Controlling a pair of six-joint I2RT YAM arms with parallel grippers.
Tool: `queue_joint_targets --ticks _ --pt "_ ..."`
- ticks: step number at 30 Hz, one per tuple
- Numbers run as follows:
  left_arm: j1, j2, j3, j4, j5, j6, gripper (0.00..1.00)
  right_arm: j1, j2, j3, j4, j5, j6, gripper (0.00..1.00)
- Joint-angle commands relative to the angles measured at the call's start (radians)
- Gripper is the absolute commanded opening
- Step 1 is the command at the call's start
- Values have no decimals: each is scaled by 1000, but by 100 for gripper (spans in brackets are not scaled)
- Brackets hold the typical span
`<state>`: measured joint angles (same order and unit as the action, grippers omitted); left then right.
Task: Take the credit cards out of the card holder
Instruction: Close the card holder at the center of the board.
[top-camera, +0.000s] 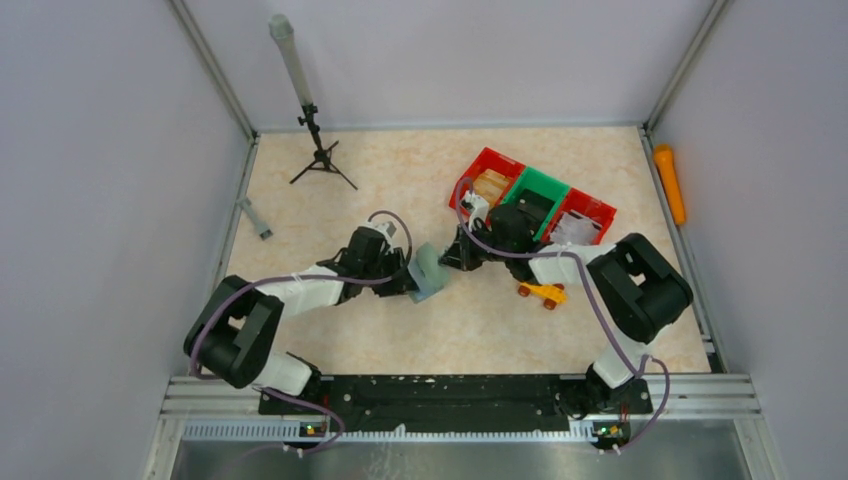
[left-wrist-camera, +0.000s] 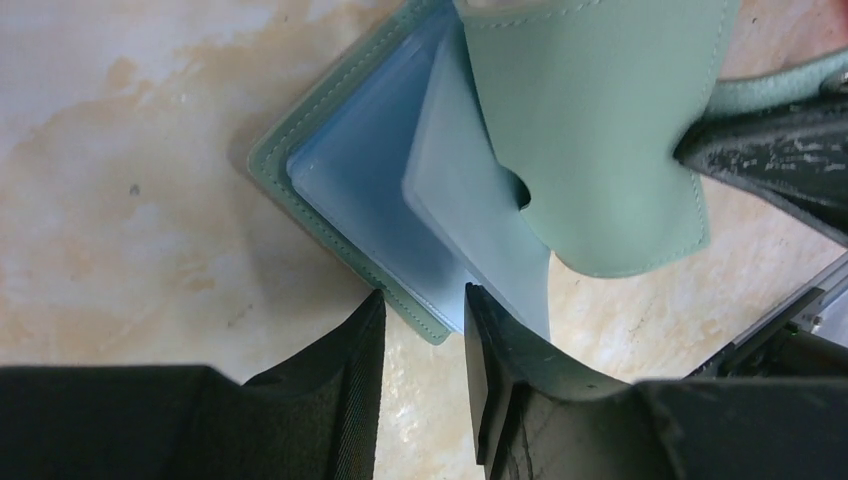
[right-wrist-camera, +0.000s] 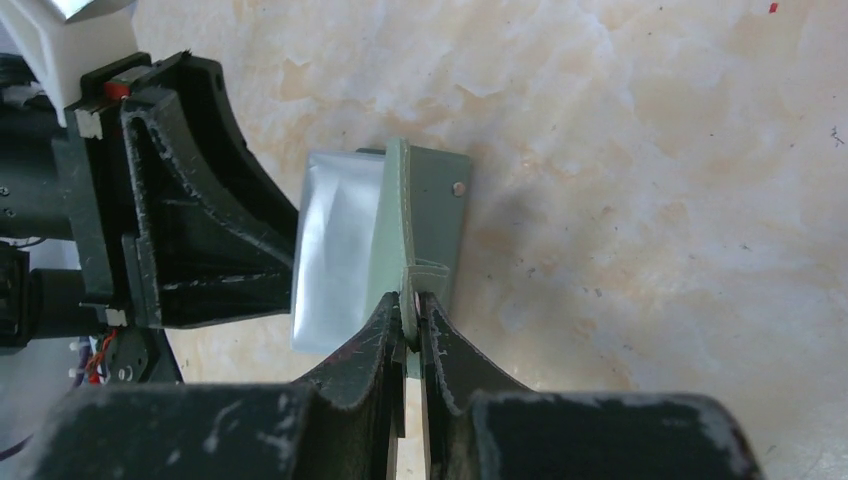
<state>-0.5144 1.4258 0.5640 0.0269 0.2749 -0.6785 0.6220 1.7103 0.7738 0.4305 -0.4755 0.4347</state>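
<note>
The right end effector (right-wrist-camera: 411, 315) is pinching the cover edge of the thin grey-green square card holder (right-wrist-camera: 432, 215), fingers pressed together. The left end effector (left-wrist-camera: 425, 315) is standing partly spread, straddling the holder's near corner. Pale-blue clear plastic sleeves (left-wrist-camera: 380, 170) are lying just ahead of its fingers.

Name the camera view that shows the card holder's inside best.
Left wrist: the card holder is open, its pale blue sleeves showing. The top external view shows only a small green patch; the right wrist view shows it edge-on, pinched by the right gripper.
</note>
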Motion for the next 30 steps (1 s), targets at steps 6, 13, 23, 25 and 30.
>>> queue_joint_targets --ticks 6,13,23,25,30 --pt "-3 134 243 -82 -48 163 32 24 -37 -12 -40 44 -18 4" --pt "4 245 416 -132 -24 204 22 24 -96 -60 -38 203 -33 5" --pt "32 65 263 -95 -298 196 21 24 -224 -131 -15 371 -42 9" --pt "51 43 246 -102 -326 182 23 24 -254 -144 -21 426 -47 9" --pt "106 74 246 -97 -201 149 27 24 -310 -174 -19 500 -54 9"
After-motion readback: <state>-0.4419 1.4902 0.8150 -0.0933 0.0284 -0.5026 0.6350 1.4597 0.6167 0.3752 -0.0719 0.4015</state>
